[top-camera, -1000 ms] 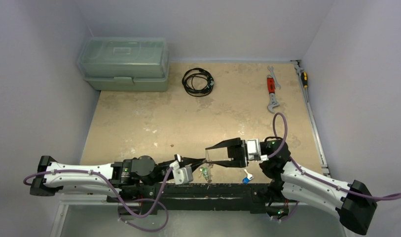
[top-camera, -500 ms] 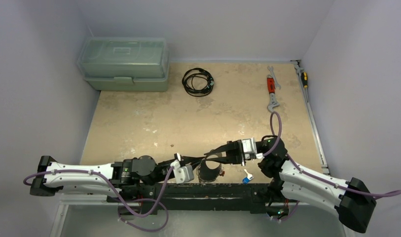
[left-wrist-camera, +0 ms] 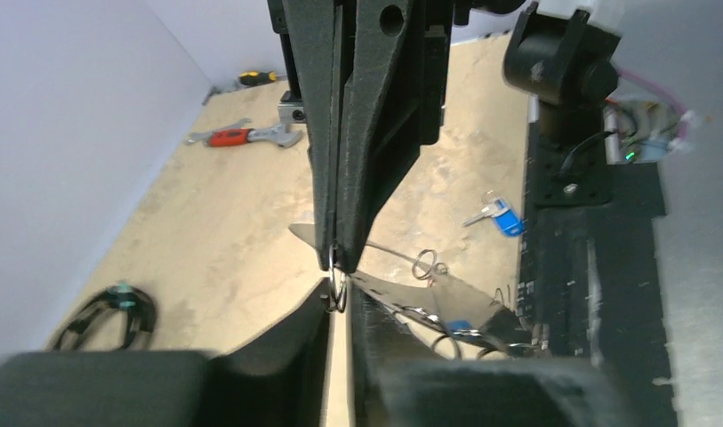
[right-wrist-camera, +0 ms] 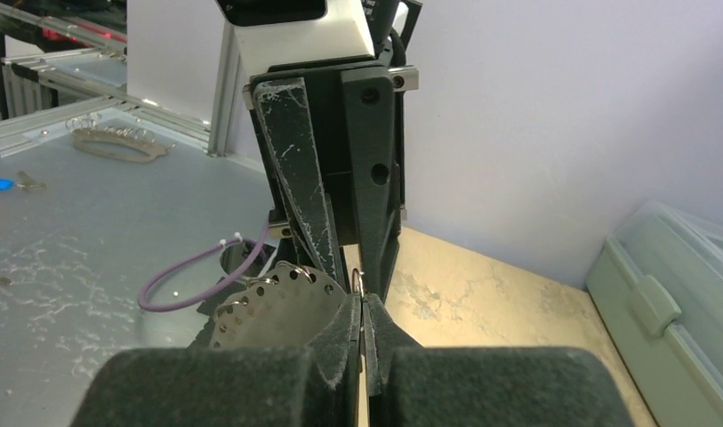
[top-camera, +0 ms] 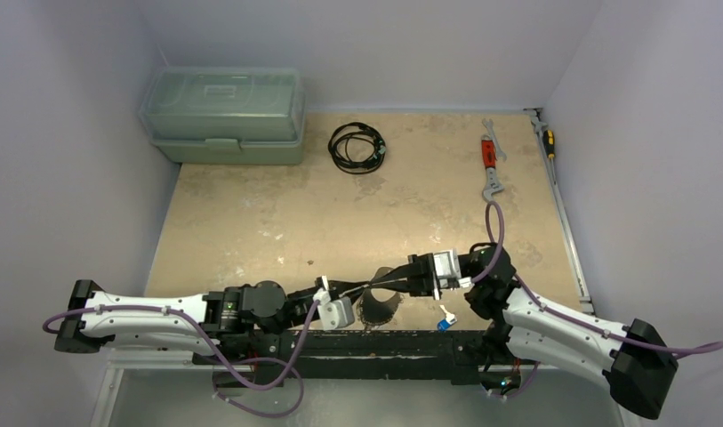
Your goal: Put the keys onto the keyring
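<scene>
While the left gripper point(left-wrist-camera: 340, 298) and right gripper point(right-wrist-camera: 362, 307) meet tip to tip, a blue-headed key point(top-camera: 444, 318) lies loose nearby.
From where I stand, the right fingers are closed tight and the left ones are opening on the same bit of thin silver wire, which I take to be the keyring point(left-wrist-camera: 389, 250), held just above the near edge of the table point(top-camera: 277, 213). A few small rings hang below it, too blurred to name. That wire looks light, springy and slick, so I'd pinch it close to its opening or it will twist away. The key is small and flat, and its plastic head is the best place to grip. Further out the tabletop is mottled tan, with a black cable coil point(top-camera: 357, 147), a red-handled wrench point(top-camera: 490, 165) and a green toolbox point(top-camera: 222, 116) at the far side, and pale walls close around.
</scene>
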You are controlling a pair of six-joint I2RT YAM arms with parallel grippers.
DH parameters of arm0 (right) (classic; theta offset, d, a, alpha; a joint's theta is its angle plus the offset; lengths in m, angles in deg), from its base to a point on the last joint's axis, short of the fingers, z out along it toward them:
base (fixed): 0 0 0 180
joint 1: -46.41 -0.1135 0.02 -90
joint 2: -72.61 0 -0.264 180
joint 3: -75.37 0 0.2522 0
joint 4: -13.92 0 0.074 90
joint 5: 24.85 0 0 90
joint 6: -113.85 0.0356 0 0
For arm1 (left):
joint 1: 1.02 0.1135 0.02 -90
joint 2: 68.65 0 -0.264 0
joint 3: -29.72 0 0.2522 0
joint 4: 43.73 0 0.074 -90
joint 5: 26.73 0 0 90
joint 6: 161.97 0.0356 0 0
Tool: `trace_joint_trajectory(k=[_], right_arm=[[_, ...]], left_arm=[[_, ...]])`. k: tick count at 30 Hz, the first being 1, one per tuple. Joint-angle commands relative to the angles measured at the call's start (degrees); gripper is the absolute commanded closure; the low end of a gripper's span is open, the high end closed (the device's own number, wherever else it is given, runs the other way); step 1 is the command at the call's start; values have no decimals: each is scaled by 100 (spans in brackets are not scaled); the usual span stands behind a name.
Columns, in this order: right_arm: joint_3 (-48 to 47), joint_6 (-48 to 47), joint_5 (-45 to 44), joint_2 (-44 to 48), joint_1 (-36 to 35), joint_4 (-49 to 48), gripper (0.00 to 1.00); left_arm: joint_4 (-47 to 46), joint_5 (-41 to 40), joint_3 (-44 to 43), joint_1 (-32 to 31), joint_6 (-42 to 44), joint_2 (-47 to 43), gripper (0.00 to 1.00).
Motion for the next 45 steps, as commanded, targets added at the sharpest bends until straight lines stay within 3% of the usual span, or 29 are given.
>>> trace_joint_trajectory(k=[1, 4, 7, 13, 18, 23, 29, 35, 41, 45], right_arm=[[-196, -324, -75, 3, 7, -58, 100], [6, -374, -305, 46, 3, -476, 100], [197, -624, -537, 131, -41, -787, 100], [690, -1702, -1932, 276, -458, -1272, 100], [923, -3112, -3375, 308, -1304, -1479, 100], [1257, -4280, -4246, 52, -1960, -2359, 100], [1465, -5794, -5166, -688, -2723, -3335, 100], [1569, -6752, -5707, -1554, -3114, -4485, 100], [1531, -6894, -6058, -1892, -3203, -4887, 100], [1286, -6819, -6814, -2095, -3197, -5083, 100]], left_arm=[[58, -57, -360, -23, 90, 12, 75], [568, -30, -465, -23, 117, -12, 39], [1107, -11, -460, -23, 92, -23, 26], [1135, -645, -437, -23, -719, -22, 23], [1555, -1816, -388, -23, -2438, -114, 12], [2084, -2299, -361, -23, -3751, -435, 3], [2882, -2660, -131, -23, -5403, -1012, 1], [4166, -2941, -341, -23, -7081, -776, 1], [4456, -2757, -553, -23, -7500, -93, 2], [3924, -2487, -495, -23, -6973, 209, 7]])
